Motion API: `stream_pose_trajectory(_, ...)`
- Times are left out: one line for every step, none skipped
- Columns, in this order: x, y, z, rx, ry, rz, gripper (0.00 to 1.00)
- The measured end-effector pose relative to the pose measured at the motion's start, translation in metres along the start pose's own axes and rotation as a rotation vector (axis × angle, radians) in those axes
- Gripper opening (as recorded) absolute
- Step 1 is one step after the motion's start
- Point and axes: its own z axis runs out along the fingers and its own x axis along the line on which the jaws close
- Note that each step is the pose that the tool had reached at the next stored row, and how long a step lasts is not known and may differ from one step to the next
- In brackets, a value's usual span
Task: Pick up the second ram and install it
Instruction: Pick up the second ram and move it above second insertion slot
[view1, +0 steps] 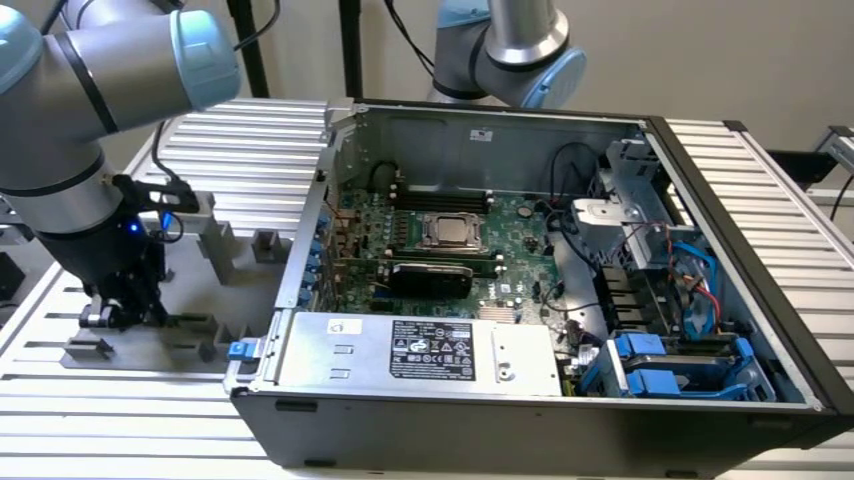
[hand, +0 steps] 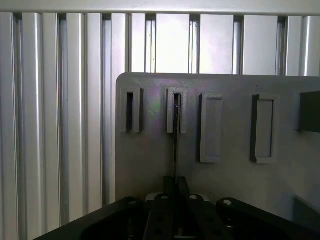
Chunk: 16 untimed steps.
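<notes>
The second ram (hand: 175, 145) is seen edge-on as a thin dark line. It stands in a slotted gray fixture block (hand: 176, 116) on the gray fixture plate (hand: 150, 160). My gripper (hand: 175, 184) is down over it, its two dark fingers (hand: 169, 186) pressed close on either side of the stick's near end. In the exterior view the gripper (view1: 120, 312) is low over the fixture (view1: 147, 335) at the exterior view's left, outside the open computer case (view1: 534, 270). The long black motherboard slots (view1: 447, 198) lie beyond the silver CPU socket (view1: 454, 232).
Another slotted block (hand: 130, 111) and two rectangular gray frames (hand: 211, 127) stand on the plate. Tall gray fixture posts (view1: 214, 240) rise between the gripper and the case wall (view1: 310, 230). A power supply (view1: 427, 350) fills the case front. A second robot arm (view1: 514, 50) stands behind.
</notes>
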Motion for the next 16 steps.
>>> stream_pose_trajectory(0.000, 0.0000, 0.0000, 0.0000, -0.0001, 0.000, 0.14)
stream_pose_trajectory(0.000, 0.0000, 0.0000, 0.0000, 0.0000, 0.000, 0.14)
stream_pose_trajectory(0.000, 0.0000, 0.0000, 0.0000, -0.0001, 0.000, 0.14)
stream_pose_trajectory(0.000, 0.0000, 0.0000, 0.0001, 0.0000, 0.000, 0.14)
stream_pose_trajectory(0.000, 0.0000, 0.0000, 0.0002, -0.0002, 0.000, 0.14)
stream_pose_trajectory(0.000, -0.0001, -0.0001, 0.0004, -0.0003, 0.000, 0.14)
stream_pose_trajectory(0.000, 0.0000, -0.0006, 0.0003, -0.0002, 0.000, 0.14)
stream_pose_trajectory(0.000, 0.0000, -0.0012, 0.0000, -0.0001, 0.000, 0.14)
stream_pose_trajectory(0.000, 0.0000, -0.0020, 0.0000, -0.0001, 0.000, 0.14)
stream_pose_trajectory(0.000, 0.0000, -0.0032, 0.0001, -0.0001, 0.000, 0.14)
stream_pose_trajectory(0.000, 0.0001, -0.0046, 0.0000, 0.0000, 0.000, 0.14)
stream_pose_trajectory(0.000, 0.0001, -0.0063, -0.0001, 0.0000, 0.000, 0.14)
stream_pose_trajectory(0.000, 0.0001, -0.0083, 0.0000, 0.0000, 0.000, 0.14)
stream_pose_trajectory(0.000, 0.0001, -0.0110, 0.0001, -0.0001, 0.000, 0.14)
stream_pose_trajectory(0.000, 0.0002, -0.0140, 0.0001, -0.0001, 0.000, 0.14)
stream_pose_trajectory(0.000, 0.0002, -0.0173, 0.0001, -0.0001, 0.000, 0.14)
